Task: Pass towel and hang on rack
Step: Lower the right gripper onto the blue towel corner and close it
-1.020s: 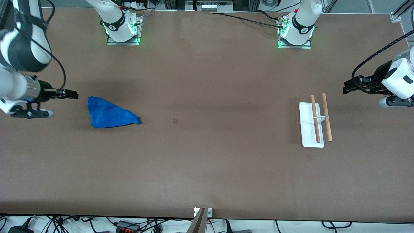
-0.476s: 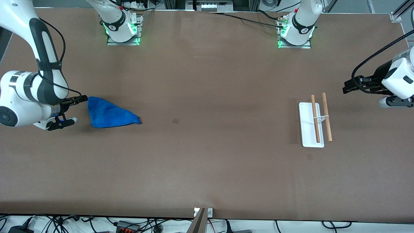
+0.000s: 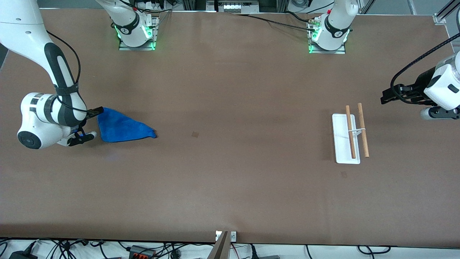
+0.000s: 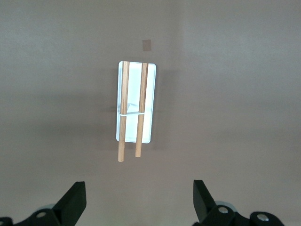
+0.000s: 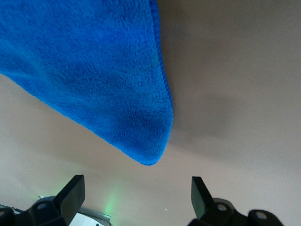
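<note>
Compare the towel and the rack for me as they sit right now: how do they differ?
The towel is a soft, bright blue cloth lying flat in a rough triangle; the rack is rigid, with a white base and two wooden rods raised above it. The towel lies toward the right arm's end of the table, with the open right gripper at its edge; the rack sits toward the left arm's end, apart from the open, waiting left gripper. Both rest on the table, ungripped.
</note>
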{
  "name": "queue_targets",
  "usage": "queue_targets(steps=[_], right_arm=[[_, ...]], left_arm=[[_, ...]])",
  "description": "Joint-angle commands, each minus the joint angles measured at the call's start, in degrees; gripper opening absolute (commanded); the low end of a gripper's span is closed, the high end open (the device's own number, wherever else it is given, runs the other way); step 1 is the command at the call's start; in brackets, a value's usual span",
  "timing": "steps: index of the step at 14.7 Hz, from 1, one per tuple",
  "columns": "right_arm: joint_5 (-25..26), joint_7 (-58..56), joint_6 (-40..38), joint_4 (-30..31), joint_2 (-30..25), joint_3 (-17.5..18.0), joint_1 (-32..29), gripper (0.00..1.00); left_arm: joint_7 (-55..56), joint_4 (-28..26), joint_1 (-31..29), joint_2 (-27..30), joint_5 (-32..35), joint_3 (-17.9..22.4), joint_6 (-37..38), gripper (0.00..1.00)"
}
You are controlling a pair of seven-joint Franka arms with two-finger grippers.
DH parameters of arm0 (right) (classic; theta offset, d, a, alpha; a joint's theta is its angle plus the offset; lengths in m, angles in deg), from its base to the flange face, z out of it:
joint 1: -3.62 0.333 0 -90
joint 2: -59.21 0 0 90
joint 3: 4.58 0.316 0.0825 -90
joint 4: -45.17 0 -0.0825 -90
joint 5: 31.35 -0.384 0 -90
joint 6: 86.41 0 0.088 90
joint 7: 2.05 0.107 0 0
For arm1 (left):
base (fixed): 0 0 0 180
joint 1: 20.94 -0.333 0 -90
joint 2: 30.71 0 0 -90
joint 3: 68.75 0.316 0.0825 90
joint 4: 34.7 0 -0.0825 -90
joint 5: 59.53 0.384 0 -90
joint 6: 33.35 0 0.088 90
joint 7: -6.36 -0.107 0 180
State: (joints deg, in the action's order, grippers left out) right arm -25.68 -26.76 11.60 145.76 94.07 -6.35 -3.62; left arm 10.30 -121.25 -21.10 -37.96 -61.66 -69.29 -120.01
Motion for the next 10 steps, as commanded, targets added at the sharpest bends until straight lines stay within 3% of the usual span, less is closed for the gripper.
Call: queue_targets(steps=[1, 5, 10], right_arm=[[1.70, -0.17, 0.60, 1.36, -0.59, 0.27, 0.65, 1.00], [4.69, -0.16, 3.49, 3.99, -1.38, 0.27, 2.31, 1.00], [4.88, -0.16, 6.75, 8.21, -3.23, 0.36, 2.32, 1.00]], left_arm=[[-0.51, 0.50, -0.29, 0.05, 0.55, -0.43, 0.09, 1.00], [-0.51, 0.50, -0.29, 0.05, 0.46, -0.43, 0.09, 1.00], [-0.51, 0.50, -0.37, 0.05, 0.46, -0.43, 0.09, 1.00]])
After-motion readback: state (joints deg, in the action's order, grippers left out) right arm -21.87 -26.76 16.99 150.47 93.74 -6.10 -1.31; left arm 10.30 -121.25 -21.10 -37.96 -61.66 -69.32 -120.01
